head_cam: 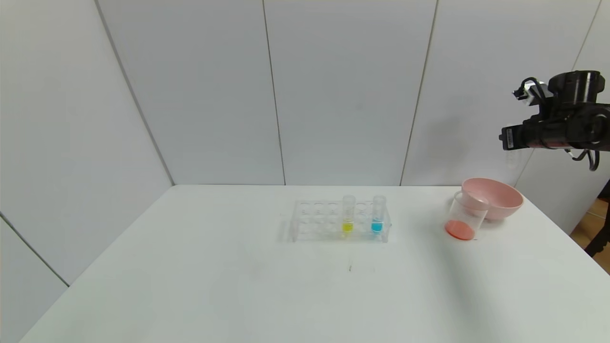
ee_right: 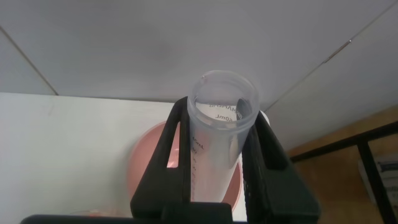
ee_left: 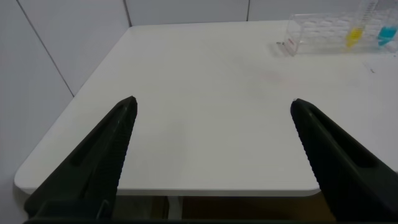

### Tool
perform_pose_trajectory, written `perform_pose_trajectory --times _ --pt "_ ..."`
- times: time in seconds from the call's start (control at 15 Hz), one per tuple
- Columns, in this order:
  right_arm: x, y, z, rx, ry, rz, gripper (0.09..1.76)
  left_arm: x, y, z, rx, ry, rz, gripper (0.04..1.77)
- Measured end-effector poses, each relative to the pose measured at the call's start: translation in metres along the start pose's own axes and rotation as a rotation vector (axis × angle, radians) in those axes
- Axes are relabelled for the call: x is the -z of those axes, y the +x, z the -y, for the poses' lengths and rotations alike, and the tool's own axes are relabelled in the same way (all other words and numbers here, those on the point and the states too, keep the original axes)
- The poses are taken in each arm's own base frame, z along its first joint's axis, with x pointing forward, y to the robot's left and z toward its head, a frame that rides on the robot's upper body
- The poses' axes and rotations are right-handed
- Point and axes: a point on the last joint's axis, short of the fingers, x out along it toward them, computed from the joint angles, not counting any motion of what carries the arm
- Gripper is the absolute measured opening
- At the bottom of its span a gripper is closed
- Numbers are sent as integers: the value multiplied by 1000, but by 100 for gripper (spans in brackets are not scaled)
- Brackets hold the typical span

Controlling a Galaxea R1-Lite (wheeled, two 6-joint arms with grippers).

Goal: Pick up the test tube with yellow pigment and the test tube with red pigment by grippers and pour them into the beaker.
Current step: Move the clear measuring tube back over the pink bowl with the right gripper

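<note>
The test tube with yellow pigment [head_cam: 348, 216] stands upright in a clear rack [head_cam: 314, 221] at mid-table; it also shows in the left wrist view [ee_left: 355, 34]. The beaker [head_cam: 464, 219] stands upright beside a pink bowl [head_cam: 495, 197], with red-orange liquid at its bottom. My right gripper [head_cam: 509, 138] is raised high at the far right, above the bowl. In its wrist view the right gripper [ee_right: 221, 112] is shut on a clear test tube [ee_right: 217, 149] with printed marks; no red liquid shows in it. My left gripper [ee_left: 213, 106] is open and empty over the table's near left edge.
A tube with blue liquid [head_cam: 377, 216] stands in the rack to the right of the yellow one. The white table [head_cam: 190, 267] is bounded by grey wall panels behind and at the left. The pink bowl [ee_right: 149, 174] lies under the held tube.
</note>
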Motion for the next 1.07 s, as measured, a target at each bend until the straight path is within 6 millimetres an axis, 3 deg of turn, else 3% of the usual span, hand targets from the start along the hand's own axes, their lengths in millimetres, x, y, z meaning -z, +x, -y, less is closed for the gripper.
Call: perform_pose_trajectory --times 0.33,1.07 --pt "24 24 7 16 100 -50 53 0 0 0 0 0 0 176" --pt "71 60 -2 17 152 -155 53 0 0 0 0 0 0 176"
